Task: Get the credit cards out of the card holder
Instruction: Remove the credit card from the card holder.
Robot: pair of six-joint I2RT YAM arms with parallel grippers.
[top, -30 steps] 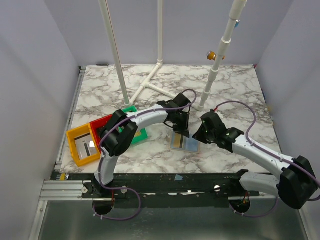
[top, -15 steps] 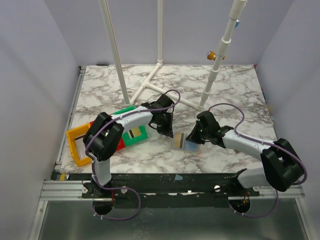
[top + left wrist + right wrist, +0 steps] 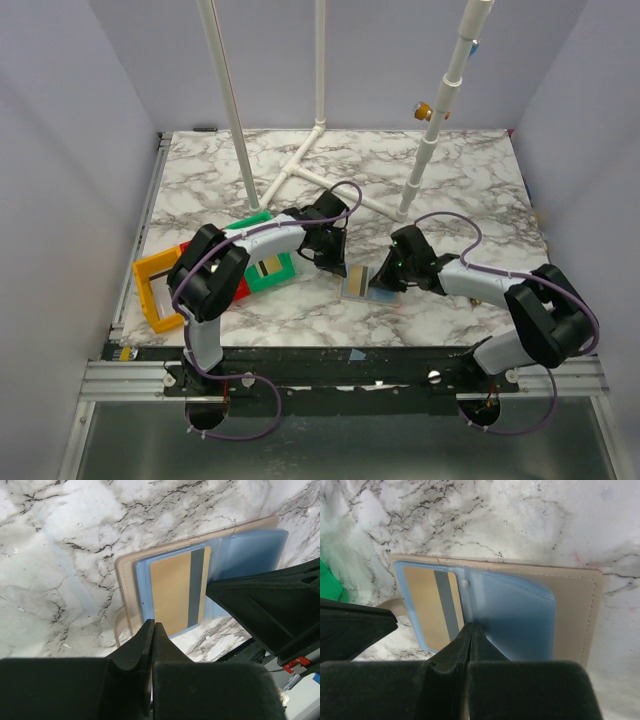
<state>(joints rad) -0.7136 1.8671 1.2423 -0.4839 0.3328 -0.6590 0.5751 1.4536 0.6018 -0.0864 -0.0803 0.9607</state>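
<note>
The card holder lies open on the marble table between my two grippers, beige with pale blue plastic leaves. In the left wrist view a tan card with a grey stripe sits in the holder. It also shows in the right wrist view. A pale blue leaf or card stands half lifted over the holder's beige right half; I cannot tell which. My left gripper is shut, its tip at the holder's left edge. My right gripper is shut, its tip against the blue leaf.
Green, red and yellow open bins stand left of the holder, under the left arm. A white pipe frame and a white post rise at the back. The green bin's corner shows in the right wrist view.
Both grippers have come down onto the holder, the left one shifting left to its left edge and the right one closing in from the right. Little has changed in the last half second.
</note>
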